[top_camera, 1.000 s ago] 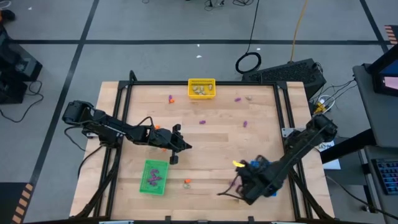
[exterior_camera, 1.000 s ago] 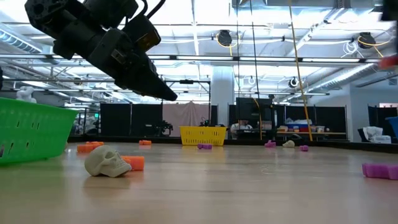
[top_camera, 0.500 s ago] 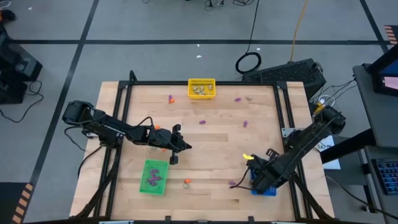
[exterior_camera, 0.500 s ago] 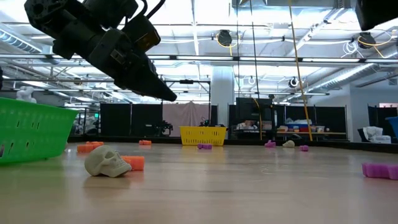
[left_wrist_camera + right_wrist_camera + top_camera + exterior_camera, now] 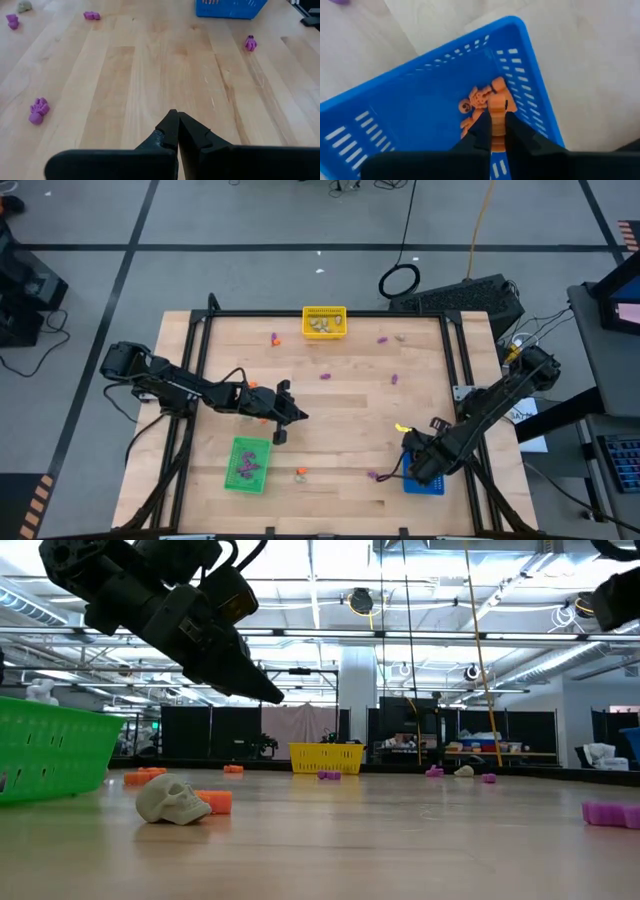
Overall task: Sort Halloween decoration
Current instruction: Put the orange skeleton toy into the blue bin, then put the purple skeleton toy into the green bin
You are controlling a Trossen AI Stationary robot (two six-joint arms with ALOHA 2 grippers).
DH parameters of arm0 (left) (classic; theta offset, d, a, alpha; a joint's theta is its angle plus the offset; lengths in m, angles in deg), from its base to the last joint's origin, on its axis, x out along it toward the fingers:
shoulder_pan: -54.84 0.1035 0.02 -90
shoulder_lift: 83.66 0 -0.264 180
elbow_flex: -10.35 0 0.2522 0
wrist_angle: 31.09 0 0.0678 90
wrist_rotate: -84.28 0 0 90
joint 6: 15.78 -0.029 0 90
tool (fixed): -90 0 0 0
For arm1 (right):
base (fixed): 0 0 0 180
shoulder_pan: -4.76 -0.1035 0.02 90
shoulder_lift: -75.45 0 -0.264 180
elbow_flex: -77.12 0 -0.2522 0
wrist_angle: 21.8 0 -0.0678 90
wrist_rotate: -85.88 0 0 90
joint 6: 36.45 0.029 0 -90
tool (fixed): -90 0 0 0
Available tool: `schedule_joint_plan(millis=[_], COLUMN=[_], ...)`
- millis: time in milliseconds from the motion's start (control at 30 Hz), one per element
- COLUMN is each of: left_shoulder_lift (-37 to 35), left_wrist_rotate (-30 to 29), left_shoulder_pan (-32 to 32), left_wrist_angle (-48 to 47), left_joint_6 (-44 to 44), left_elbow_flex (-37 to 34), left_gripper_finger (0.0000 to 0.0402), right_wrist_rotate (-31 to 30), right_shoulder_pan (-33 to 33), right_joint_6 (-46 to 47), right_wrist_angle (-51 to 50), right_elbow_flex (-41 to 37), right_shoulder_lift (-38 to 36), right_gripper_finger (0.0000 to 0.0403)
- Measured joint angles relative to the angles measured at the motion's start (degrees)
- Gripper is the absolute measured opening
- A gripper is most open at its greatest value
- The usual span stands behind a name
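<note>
Right wrist view puts the right gripper (image 5: 498,131) over the blue bin (image 5: 410,115) near the bench's front right corner, pinched tight on an orange trinket (image 5: 496,107) so it drops among the orange ones (image 5: 472,102) already inside. Meanwhile the left gripper (image 5: 177,131) waits closed and empty above mid-bench, beyond the green bin (image 5: 247,464), while purple pieces (image 5: 38,109) lie loose and the yellow bin (image 5: 324,322) sits at the far edge.
</note>
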Motion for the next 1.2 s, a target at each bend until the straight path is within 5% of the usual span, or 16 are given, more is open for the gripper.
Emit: schedule_joint_plan(millis=[200,633,767,1000,1200], left_shoulder_lift=[0.0,0.0,0.0,0.0,0.0], left_wrist_rotate=[0.0,0.1,0.2,2.1,7.5], left_shoulder_pan=[0.0,0.1,0.4,5.0,11.7], left_wrist_angle=[0.0,-2.4,-9.4,-12.2,-12.0], left_joint_6=[1.8,0.9,1.3,2.7,1.2], left_elbow_flex=[0.0,0.9,3.8,6.3,6.3], left_gripper_finger=[0.0008,0.0008,0.0008,0.0003,0.0001], right_wrist_rotate=[1.3,1.2,-2.1,-12.3,-17.2], right_shoulder_pan=[0.0,0.0,0.0,3.1,9.6], right_joint_6=[-0.3,-3.7,-6.7,-18.8,-32.3], right_wrist_angle=[2.2,-4.7,-5.9,0.0,13.8], right_elbow_flex=[-1.1,3.3,6.3,4.1,-2.5], right_shoulder_lift=[0.0,0.0,-0.7,-3.0,-7.4], right_gripper_finger=[0.0028,0.0145,0.0122,0.0016,0.0005])
